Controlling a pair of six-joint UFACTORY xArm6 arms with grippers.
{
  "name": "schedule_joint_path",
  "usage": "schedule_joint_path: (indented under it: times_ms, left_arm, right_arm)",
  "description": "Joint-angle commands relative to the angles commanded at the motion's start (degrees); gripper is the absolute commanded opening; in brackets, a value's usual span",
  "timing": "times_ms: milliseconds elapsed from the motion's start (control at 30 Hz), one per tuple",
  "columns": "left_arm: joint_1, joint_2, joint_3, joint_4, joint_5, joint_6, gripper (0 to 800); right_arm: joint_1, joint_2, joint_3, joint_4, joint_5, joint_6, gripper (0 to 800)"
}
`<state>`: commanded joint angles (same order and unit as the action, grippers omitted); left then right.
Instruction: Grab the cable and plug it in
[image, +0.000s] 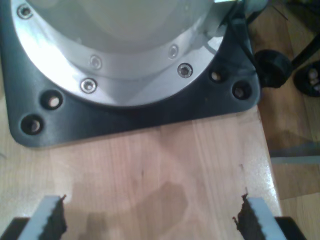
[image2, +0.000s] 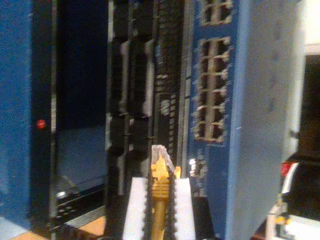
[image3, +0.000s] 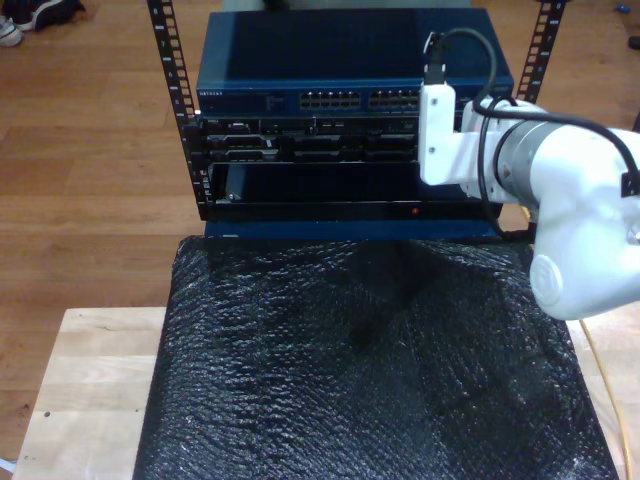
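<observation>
The yellow-orange cable (image2: 159, 212) is held between the white pads of my second gripper (image2: 161, 186), which is shut on it. Its clear plug (image2: 161, 156) sticks out past the fingertips and points at the rack's front, close to the black panel beside the blue switch (image2: 250, 100) with its rows of ports (image2: 212, 90). In the exterior view my second arm (image3: 560, 190) reaches towards the switch (image3: 350, 60) from the exterior view's right, its wrist hiding the gripper. A stretch of cable (image3: 603, 385) trails below the arm. My first gripper (image: 152, 222) stands open over bare wood.
A black bubbled mat (image3: 370, 370) covers the wooden table (image3: 90, 370) in front of the rack. Rack posts (image3: 170, 60) flank the switch. An arm's silver base flange (image: 125, 50) on a black plate (image: 100, 120) lies ahead of my first gripper, near a table edge.
</observation>
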<state>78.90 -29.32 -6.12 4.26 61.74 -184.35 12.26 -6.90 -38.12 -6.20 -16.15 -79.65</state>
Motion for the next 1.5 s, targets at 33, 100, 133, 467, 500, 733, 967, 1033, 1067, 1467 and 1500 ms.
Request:
schedule_joint_path:
  times_ms: [33, 100, 133, 467, 500, 733, 967, 1033, 1067, 1467, 1500]
  left_arm:
    - [0.0, 0.1, 0.0, 0.0, 0.0, 0.0, 800]
    - [0.0, 0.0, 0.0, 0.0, 0.0, 0.0, 800]
    - [0.0, 0.1, 0.0, 0.0, 0.0, 0.0, 800]
    - [0.0, 0.1, 0.0, 0.0, 0.0, 0.0, 800]
    - [0.0, 0.0, 0.0, 0.0, 0.0, 0.0, 800]
    - [0.0, 0.1, 0.0, 0.0, 0.0, 0.0, 800]
    - [0.0, 0.1, 0.0, 0.0, 0.0, 0.0, 800]
    - [0.0, 0.1, 0.0, 0.0, 0.0, 0.0, 800]
    - [0.0, 0.1, 0.0, 0.0, 0.0, 0.0, 800]
    - [0.0, 0.1, 0.0, 0.0, 0.0, 0.0, 800]
    - [0.0, 0.0, 0.0, 0.0, 0.0, 0.0, 800]
  right_arm:
    - [0.0, 0.9, -0.2, 0.0, -1.1, 0.0, 0]
    - [0.0, 2.2, -0.6, -0.1, -2.8, -0.1, 0]
    - [0.0, 2.8, -0.6, -0.1, -3.5, -0.1, 0]
    - [0.5, 3.9, 2.0, 0.0, -10.2, -1.1, 0]
    - [0.5, 4.0, 2.2, 0.0, -11.0, -1.2, 0]
    - [0.4, 4.9, 2.5, 0.1, -14.5, -4.5, 0]
    - [0.4, 5.5, 1.5, -0.1, -14.9, -6.4, 0]
    - [0.5, 5.8, 0.4, 0.0, -14.9, -6.6, 0]
    - [0.6, 6.2, -0.5, -0.1, -14.9, -6.6, 0]
    - [1.8, 9.2, -1.3, -1.1, -22.6, -7.5, 0]
    - [1.8, 9.2, -1.3, -1.1, -22.6, -7.5, 0]
